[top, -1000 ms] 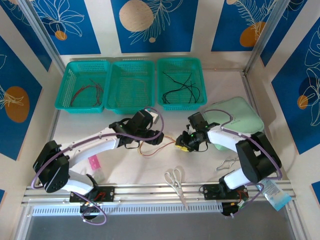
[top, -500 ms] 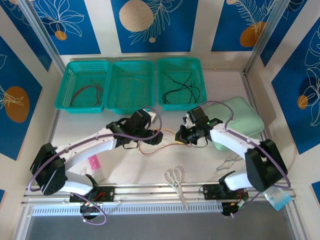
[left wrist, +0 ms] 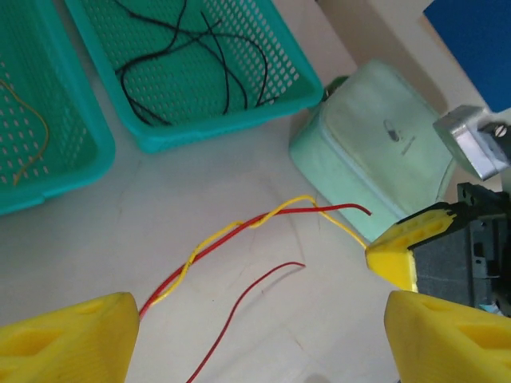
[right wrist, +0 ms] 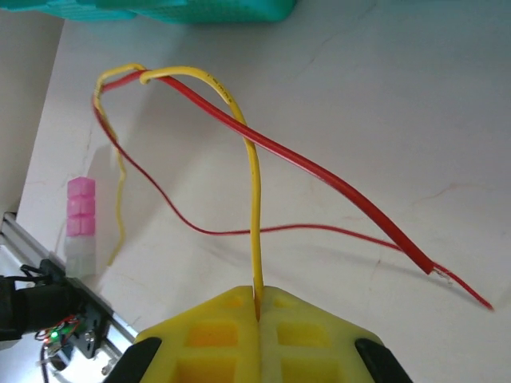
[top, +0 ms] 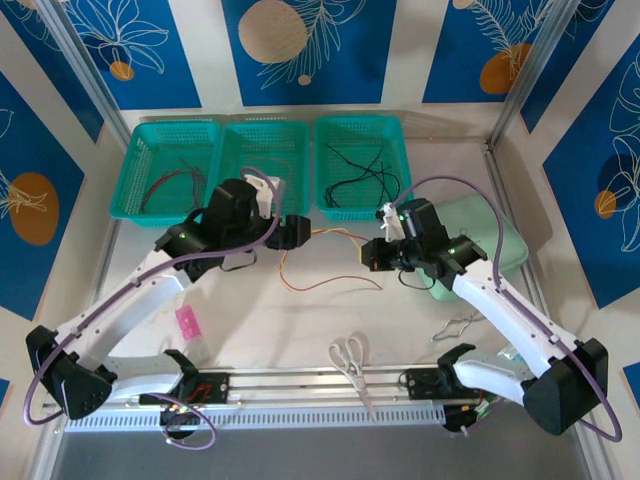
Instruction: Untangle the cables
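Note:
A yellow cable [right wrist: 254,199] and a red cable [right wrist: 319,171] are twisted round each other and stretch above the table between my two grippers [top: 335,238]. My right gripper [right wrist: 257,307] is shut on the yellow cable's end, and its finger [left wrist: 395,251] shows in the left wrist view. My left gripper [left wrist: 259,335] stands open with its fingers wide apart. The twisted pair [left wrist: 215,239] runs to the inner edge of its left finger [left wrist: 72,339]. A loose red end [left wrist: 239,299] hangs and curves over the table [top: 330,282].
Three teal baskets stand at the back: one with reddish wires [top: 165,213], one with a tan wire [top: 260,218], one with black wires [top: 362,213]. A mint case [top: 485,235] lies right; scissors [top: 348,357], a pink block [top: 187,323] and a metal clip [top: 455,325] lie near.
Both arms have lifted and swung back toward the baskets. The left gripper went up, and the twisted cables now stretch between the two grippers.

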`<state>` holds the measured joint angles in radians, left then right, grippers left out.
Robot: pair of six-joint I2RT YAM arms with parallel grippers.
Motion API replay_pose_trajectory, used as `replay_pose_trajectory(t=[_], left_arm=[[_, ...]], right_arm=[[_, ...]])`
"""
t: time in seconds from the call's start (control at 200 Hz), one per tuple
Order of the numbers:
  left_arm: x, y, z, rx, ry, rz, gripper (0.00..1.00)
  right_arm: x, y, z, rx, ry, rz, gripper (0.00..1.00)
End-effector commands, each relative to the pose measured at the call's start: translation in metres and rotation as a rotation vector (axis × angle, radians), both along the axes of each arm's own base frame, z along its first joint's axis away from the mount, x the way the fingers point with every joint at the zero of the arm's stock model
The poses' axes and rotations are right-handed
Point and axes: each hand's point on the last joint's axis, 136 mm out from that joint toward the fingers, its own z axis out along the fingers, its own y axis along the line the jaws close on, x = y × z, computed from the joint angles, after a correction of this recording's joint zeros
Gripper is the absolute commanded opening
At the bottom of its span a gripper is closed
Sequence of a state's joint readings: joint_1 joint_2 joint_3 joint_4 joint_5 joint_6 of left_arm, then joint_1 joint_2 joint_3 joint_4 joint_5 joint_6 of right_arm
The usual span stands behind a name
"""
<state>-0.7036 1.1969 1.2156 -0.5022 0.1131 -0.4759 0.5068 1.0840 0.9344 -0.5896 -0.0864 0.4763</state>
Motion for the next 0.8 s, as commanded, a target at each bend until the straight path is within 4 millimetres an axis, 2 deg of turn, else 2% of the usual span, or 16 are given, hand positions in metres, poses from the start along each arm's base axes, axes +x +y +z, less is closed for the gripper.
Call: replay_pose_trajectory(t=[0.0, 0.16, 0.335, 0.545, 0.795], left_arm=[[-0.013, 0.006, 0.012, 0.032, -0.036, -0.065, 0.80], [-0.016, 0.009, 0.009, 0.088, -0.064, -0.110, 0.80], [-0.019, -0.001, 0.014, 0.041, -0.084, -0.156, 0.76], [-0.012, -0.002, 0.035, 0.079, -0.185, -0.182, 0.77], [0.000, 0.011, 0.075, -0.072, -0.341, -0.173, 0.80]], right_arm=[[0.009, -0.005, 0.025, -0.032, -0.143, 0.022, 0.00], [0.018, -0.006, 0.052, -0.007, -0.288, 0.017, 0.00], [0.026, -0.012, 0.096, 0.033, -0.469, -0.016, 0.00], [0.038, -0.032, 0.137, 0.075, -0.527, -0.124, 0.00], [0.054, -0.060, 0.180, 0.203, -0.497, -0.296, 0.00]])
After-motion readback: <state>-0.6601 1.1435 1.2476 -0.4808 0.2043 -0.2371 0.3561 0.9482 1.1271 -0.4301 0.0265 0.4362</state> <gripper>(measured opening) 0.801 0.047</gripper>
